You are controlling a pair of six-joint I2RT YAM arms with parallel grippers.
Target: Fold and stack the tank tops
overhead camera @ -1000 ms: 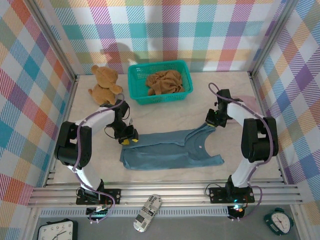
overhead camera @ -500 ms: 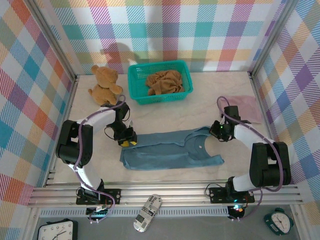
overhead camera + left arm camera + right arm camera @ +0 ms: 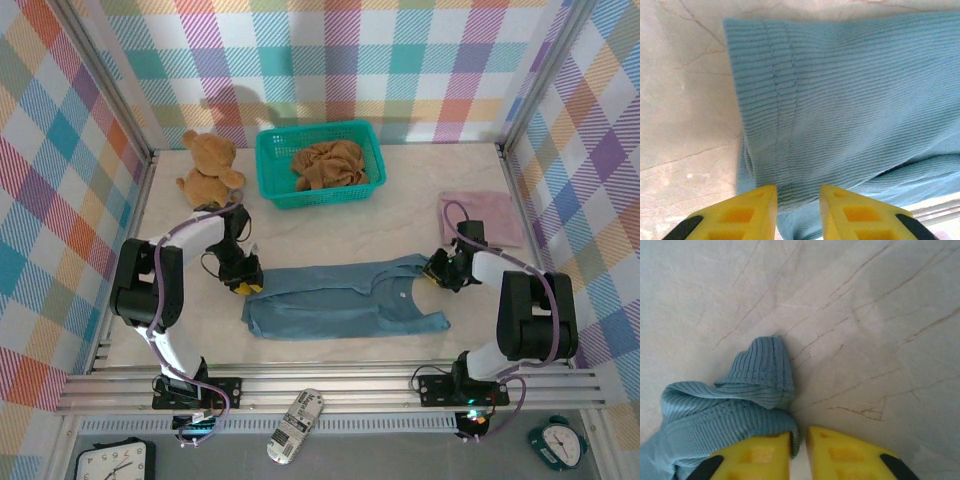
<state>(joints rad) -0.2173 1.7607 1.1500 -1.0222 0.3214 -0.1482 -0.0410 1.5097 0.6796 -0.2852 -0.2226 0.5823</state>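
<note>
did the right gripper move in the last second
Yes. The right gripper moved down the top view and slightly right, farther from the teal plastic mesh basket.

Brightly, evenly lit from above. Soft, faint shadows on the far wall (image 3: 330,60) and pale worktop (image 3: 330,235). Sharp overhead; wrist views crisp mid-frame, yellow fingers (image 3: 740,215) slightly soft at the near edge.

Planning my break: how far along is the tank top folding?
Done: the pink top lies folded at the far right. In hand: the blue top lies stretched out, left claw at its hem, right claw at a strap. To do: folding it, plus the ochre top crumpled in the basket.
</note>
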